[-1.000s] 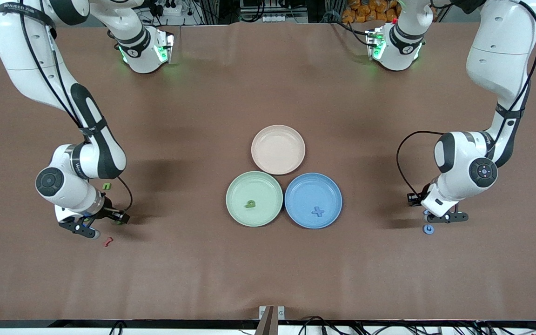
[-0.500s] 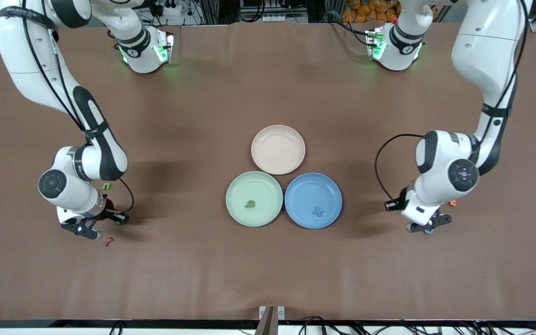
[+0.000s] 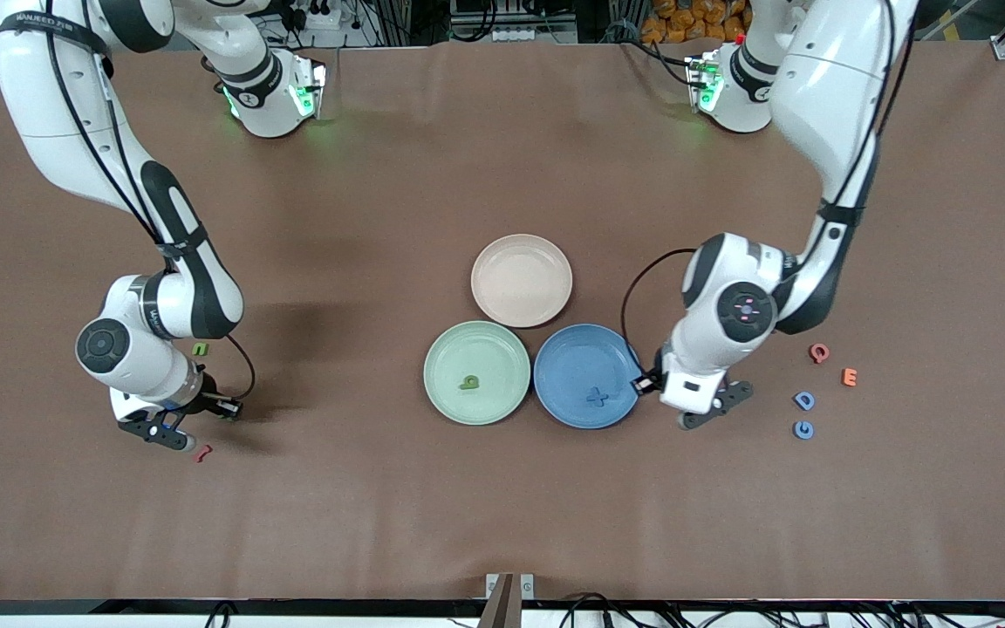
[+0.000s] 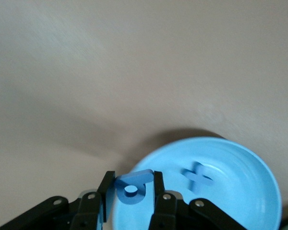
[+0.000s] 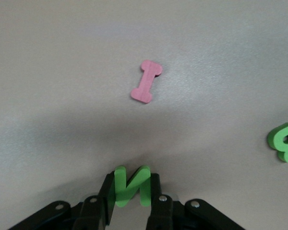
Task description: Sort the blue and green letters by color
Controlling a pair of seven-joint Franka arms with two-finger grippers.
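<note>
My left gripper (image 3: 701,417) is shut on a light blue letter b (image 4: 132,188) and hangs at the edge of the blue plate (image 3: 581,362), on the side toward the left arm's end. A blue X (image 3: 597,398) lies in that plate. My right gripper (image 3: 173,433) is low at the table toward the right arm's end, shut on a green N (image 5: 132,186). A green B (image 5: 285,143) lies close by. A green u (image 3: 199,348) lies farther from the camera than this gripper. The green plate (image 3: 485,349) holds a green p (image 3: 468,382). Blue D (image 3: 804,400) and G (image 3: 803,429) lie loose.
An empty pink plate (image 3: 522,280) touches the green plate, farther from the camera. A pink Q (image 3: 818,352) and orange E (image 3: 850,377) lie beside the blue D. A dark red piece (image 3: 202,453) lies just nearer the camera than my right gripper.
My left arm has carried the blue b from the loose letters over to the blue plate's edge, uncovering D, Q and E. My right gripper has shut on the green N.
</note>
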